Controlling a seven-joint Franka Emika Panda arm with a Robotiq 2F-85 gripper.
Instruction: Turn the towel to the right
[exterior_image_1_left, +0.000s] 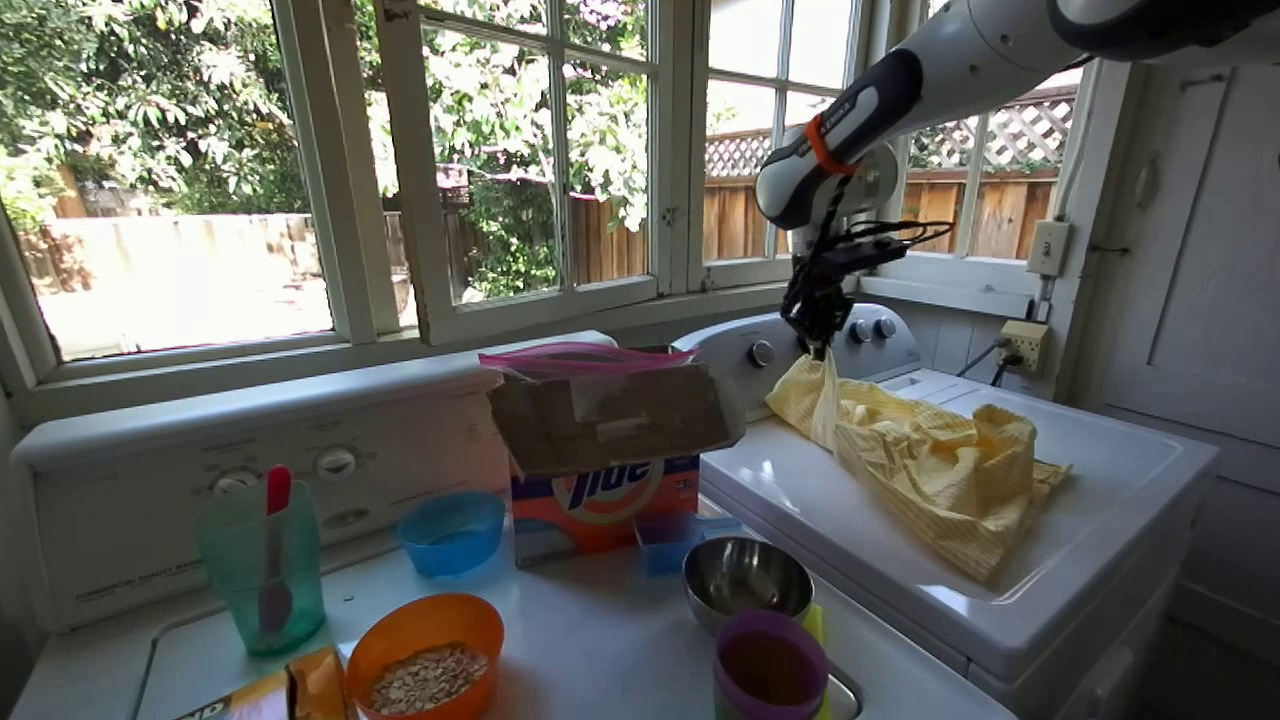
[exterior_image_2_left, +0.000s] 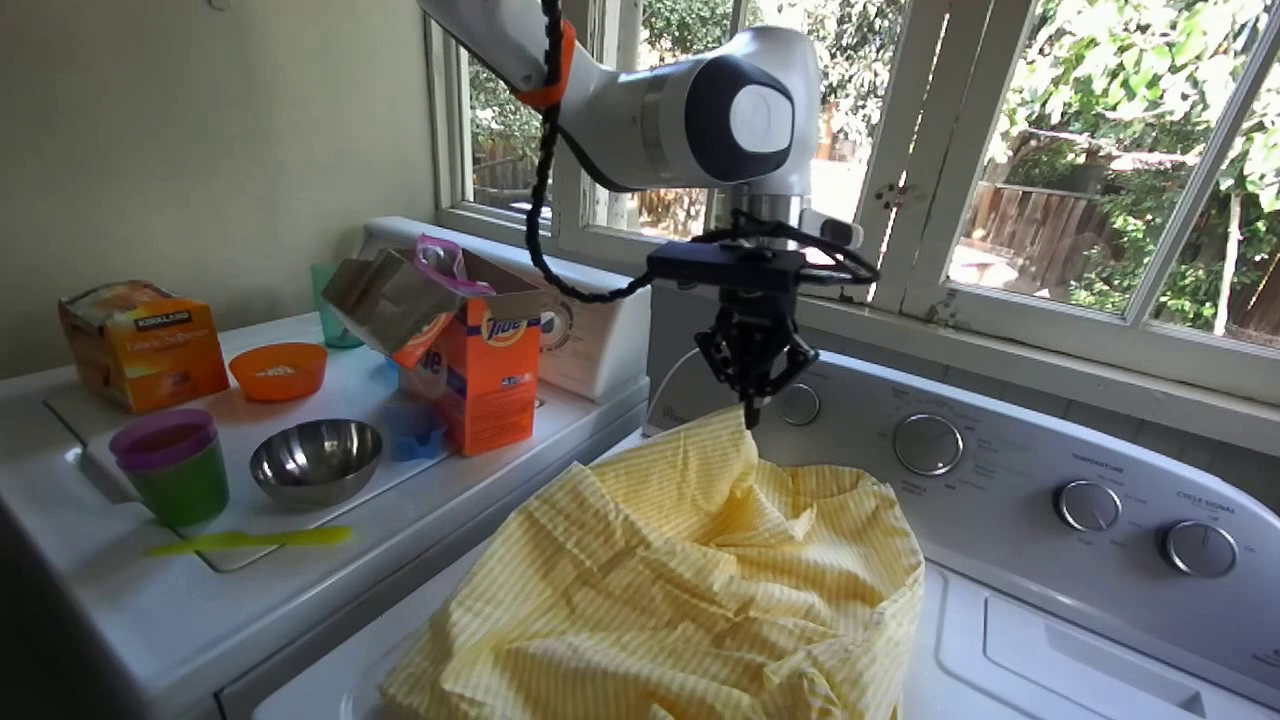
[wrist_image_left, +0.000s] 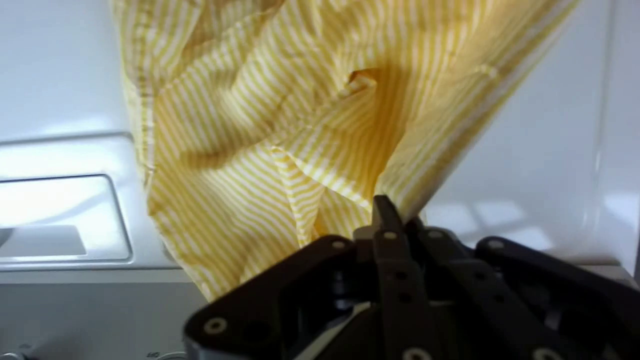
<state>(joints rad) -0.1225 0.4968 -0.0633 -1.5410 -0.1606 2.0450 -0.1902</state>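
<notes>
The towel is yellow and white striped cloth. In an exterior view the towel (exterior_image_1_left: 930, 475) lies crumpled on the white machine top, with one corner pulled up. It also shows in an exterior view (exterior_image_2_left: 660, 590) and fills much of the wrist view (wrist_image_left: 235, 165). My gripper (exterior_image_1_left: 819, 352) points down at the back of the machine top, near the control panel. In an exterior view my gripper (exterior_image_2_left: 751, 412) is at the raised peak of the cloth. In the wrist view the gripper (wrist_image_left: 397, 217) is shut on the towel's raised corner. The pinched bit is hidden between the fingertips.
The control panel (exterior_image_2_left: 1010, 480) with knobs rises behind the towel, below the window. On the neighbouring machine stand a Tide box (exterior_image_2_left: 490, 370), a metal bowl (exterior_image_2_left: 316, 465), stacked cups (exterior_image_2_left: 175, 470), an orange bowl (exterior_image_1_left: 425, 655), a blue bowl (exterior_image_1_left: 452, 535) and a green cup (exterior_image_1_left: 240, 570).
</notes>
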